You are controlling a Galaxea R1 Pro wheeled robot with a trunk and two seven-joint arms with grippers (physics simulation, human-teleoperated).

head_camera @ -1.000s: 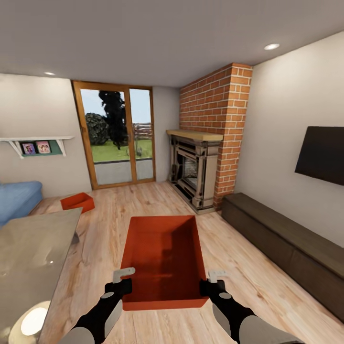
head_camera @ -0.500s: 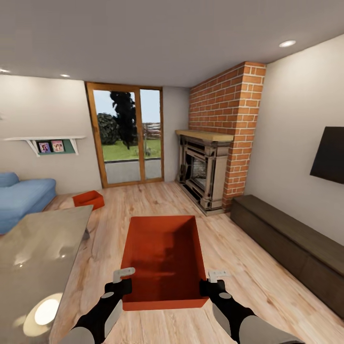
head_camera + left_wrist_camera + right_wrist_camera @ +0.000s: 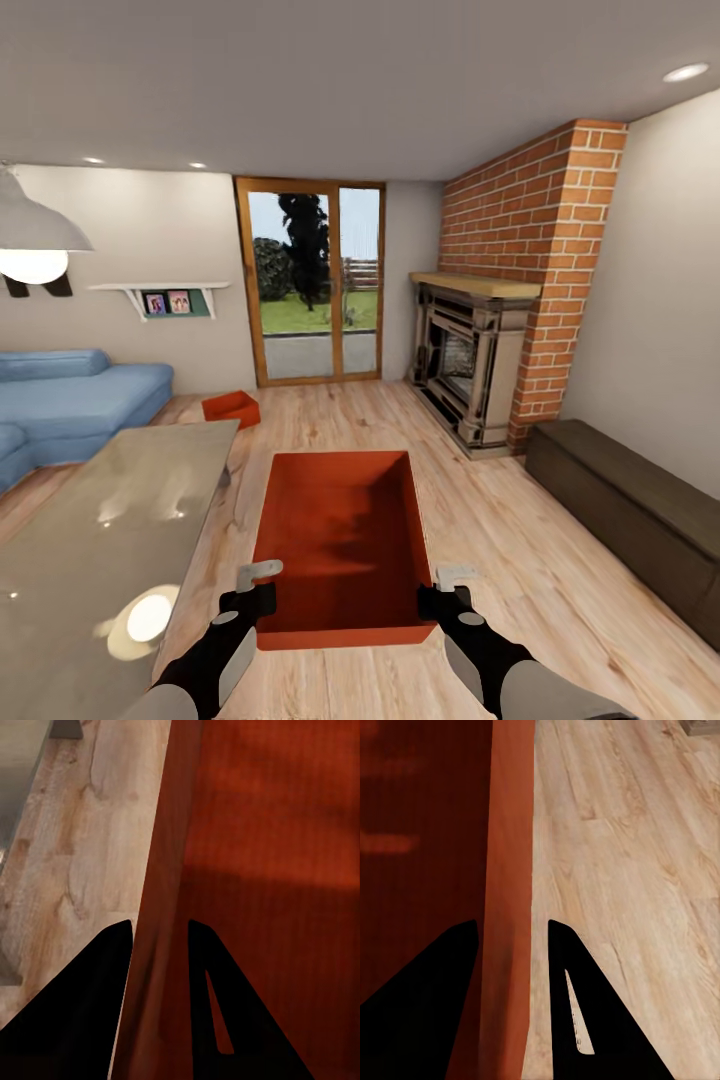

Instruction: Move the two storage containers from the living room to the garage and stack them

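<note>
Between the earlier frames and this one the whole room slid rightward in the head view, so the camera had swung left; the carried container (image 3: 342,545) kept its place between the arms. Left gripper (image 3: 262,588) and right gripper (image 3: 440,590) each pinched a side wall. The second container (image 3: 231,408) sat on the wood floor (image 3: 520,540) near the sofa (image 3: 75,400). Judged so, the carry was barely begun: neither box had reached the garage.

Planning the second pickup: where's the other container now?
Head view: the second container sits on the wood floor at far left, between the blue sofa and the glass door.
</note>
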